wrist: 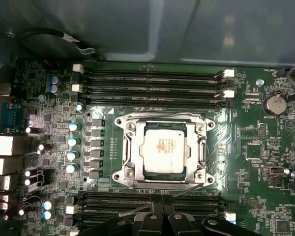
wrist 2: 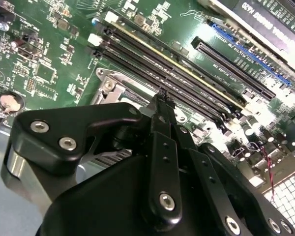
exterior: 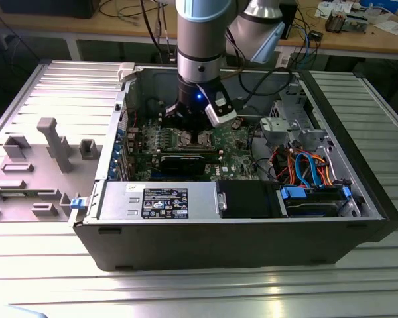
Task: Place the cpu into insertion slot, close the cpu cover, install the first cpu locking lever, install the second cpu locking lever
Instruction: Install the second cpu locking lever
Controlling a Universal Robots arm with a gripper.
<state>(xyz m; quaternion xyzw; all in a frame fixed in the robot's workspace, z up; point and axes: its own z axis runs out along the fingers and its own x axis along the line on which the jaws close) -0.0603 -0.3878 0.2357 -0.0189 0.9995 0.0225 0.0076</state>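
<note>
Plainly one cpu (wrist: pixel 162 150), dull silver, sits under one closed cpu cover (wrist: pixel 162 121); gripper (wrist: pixel 162 202) jaws narrow, empty.

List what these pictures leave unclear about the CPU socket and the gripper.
- Locking levers: in the first wrist view thin wires run along the cpu cover; whether each is hooked is too fine to tell.
- Insertion slot: in the exterior view the arm hides most of it.
- Cpu: seated under the cover; its contacts are hidden.
- Gripper: in the second wrist view its own body hides the socket beneath.
</note>
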